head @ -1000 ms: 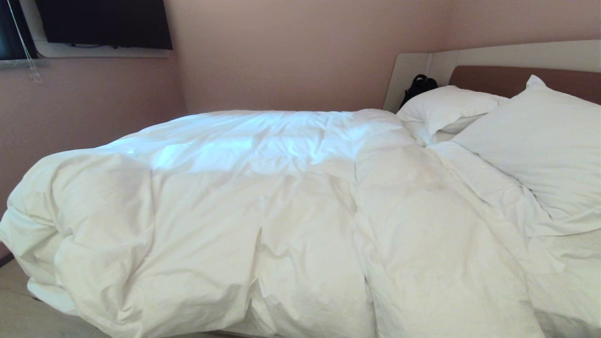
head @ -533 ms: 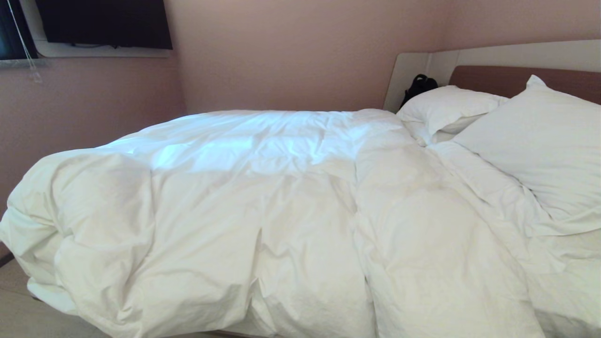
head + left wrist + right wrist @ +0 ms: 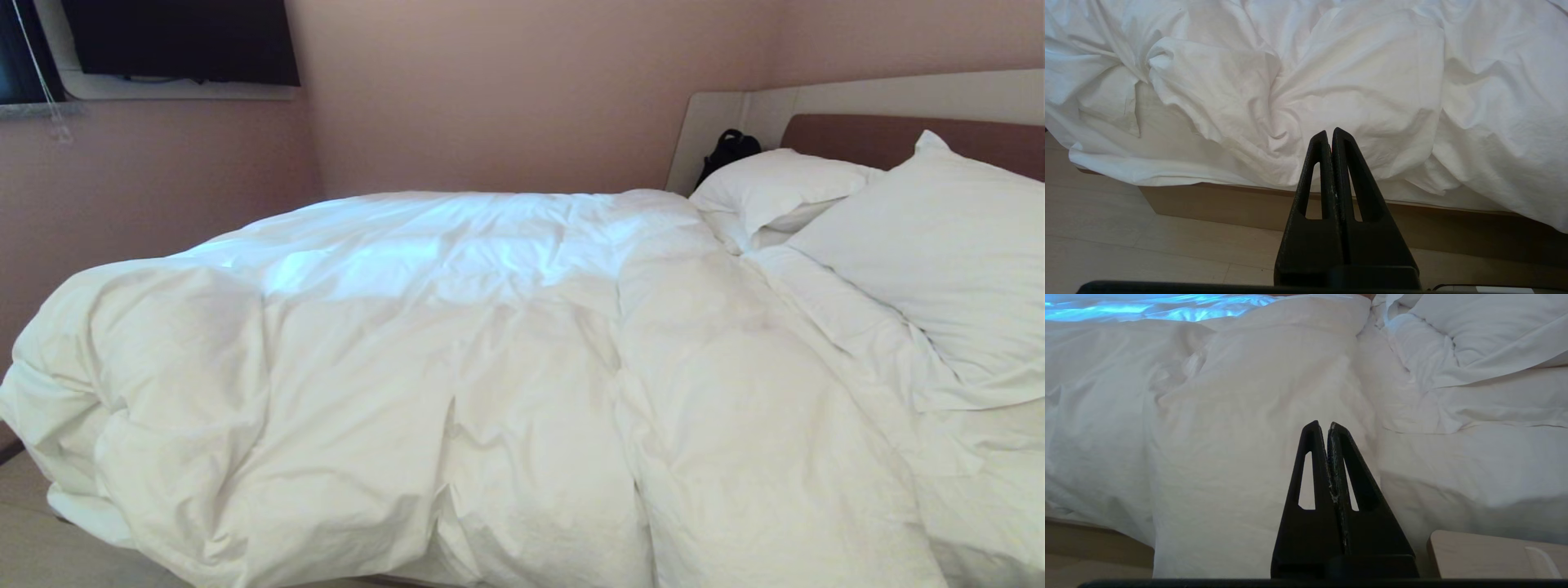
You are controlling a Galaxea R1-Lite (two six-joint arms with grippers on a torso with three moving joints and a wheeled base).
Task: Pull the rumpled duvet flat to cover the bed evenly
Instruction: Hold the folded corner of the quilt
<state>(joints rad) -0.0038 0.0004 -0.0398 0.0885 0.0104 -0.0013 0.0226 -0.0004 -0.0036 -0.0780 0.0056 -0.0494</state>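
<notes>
The white puffy duvet [image 3: 457,343] lies creased over most of the bed [image 3: 898,94], bunched at its left end and hanging over the near edge. Its top edge stops short of the pillows. Neither arm shows in the head view. In the left wrist view my left gripper [image 3: 1330,132] is shut and empty, held low before the duvet's [image 3: 1298,81] hanging edge and the beige bed base [image 3: 1216,204]. My right gripper [image 3: 1322,425] is shut and empty too, facing a tall fold of the duvet [image 3: 1257,416].
Two white pillows [image 3: 939,245] lean against the headboard, with a black object [image 3: 729,151] behind the far one. A dark screen [image 3: 180,41] hangs on the left wall. Pale floor [image 3: 1126,253] runs along the bed's side. A light wooden corner [image 3: 1494,555] sits near my right gripper.
</notes>
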